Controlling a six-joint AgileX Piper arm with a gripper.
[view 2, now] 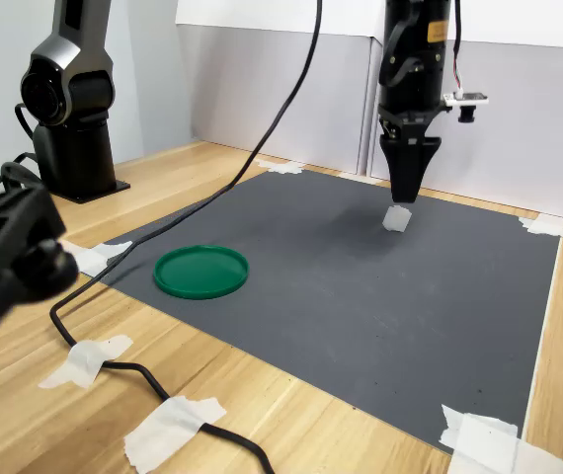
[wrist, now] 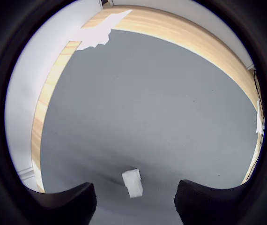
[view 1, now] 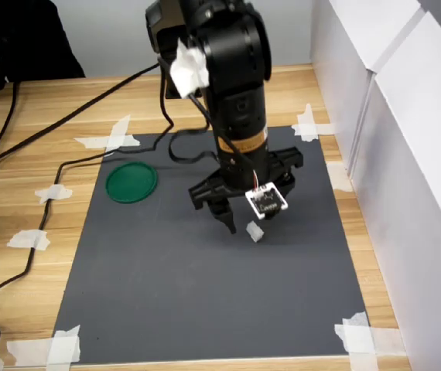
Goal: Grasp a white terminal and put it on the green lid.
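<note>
— Wooden bench (view 1: 35, 263), with a dark grey mat (view 1: 189, 294) taped down at its corners and white panels (view 1: 406, 154) along the first exterior view's right. Where's the white terminal (view 1: 254, 230)?

— On the mat, near the middle, right under the tool (view 1: 240, 220). In the wrist view it lies on the grey between the two dark fingers (wrist: 68, 204), touching neither.

— So the tool has nothing?

— Nothing. Its jaws stand spread apart, wider than the piece, tips just above the mat.

— And the green lid (view 2: 201, 271)?

— Flat on the mat near its edge, well apart from the terminal, toward the first exterior view's left. A black cable (view 2: 114, 355) runs across the bench beside it.
</note>
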